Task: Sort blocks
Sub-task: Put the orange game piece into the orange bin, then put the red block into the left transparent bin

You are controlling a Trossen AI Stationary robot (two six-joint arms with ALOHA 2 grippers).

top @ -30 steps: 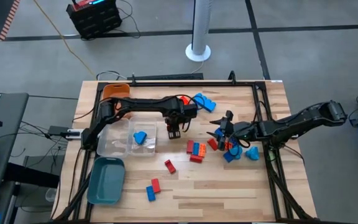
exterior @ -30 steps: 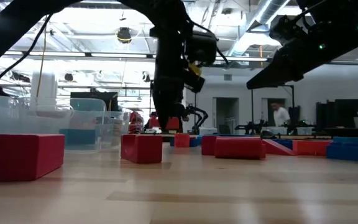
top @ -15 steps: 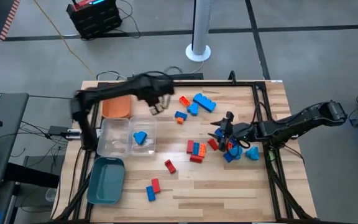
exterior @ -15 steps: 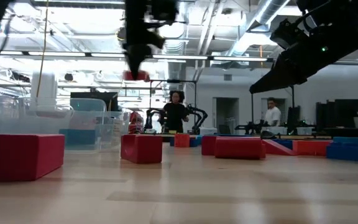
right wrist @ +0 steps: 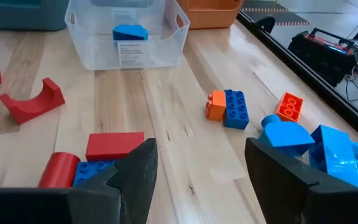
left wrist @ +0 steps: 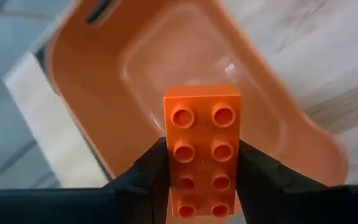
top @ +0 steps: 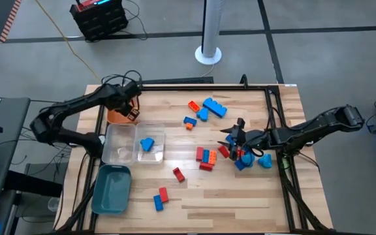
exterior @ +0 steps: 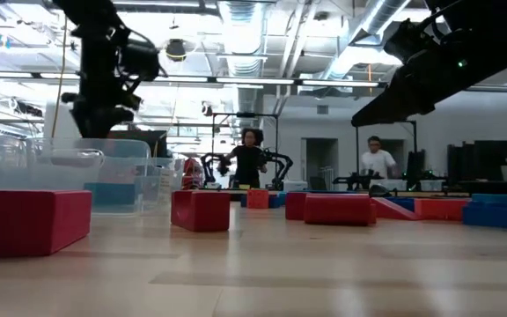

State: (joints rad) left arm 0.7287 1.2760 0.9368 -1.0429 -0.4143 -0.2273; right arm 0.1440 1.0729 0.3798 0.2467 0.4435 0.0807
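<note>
the left gripper is hanging over the orange tray at the desk's far left corner, pinching an orange block between its fingers. rightward, the right gripper is hovering open and empty among the scattered blocks.

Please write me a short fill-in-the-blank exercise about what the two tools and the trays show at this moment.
1. The left tool is shut on an ____ brick.
2. That brick hangs above the ____ tray.
3. The clear tray holds one ____ block.
4. The right tool, over the blocks at the table's right side, stands ____ and holds nothing.

Missing words: orange; orange; blue; open
</note>
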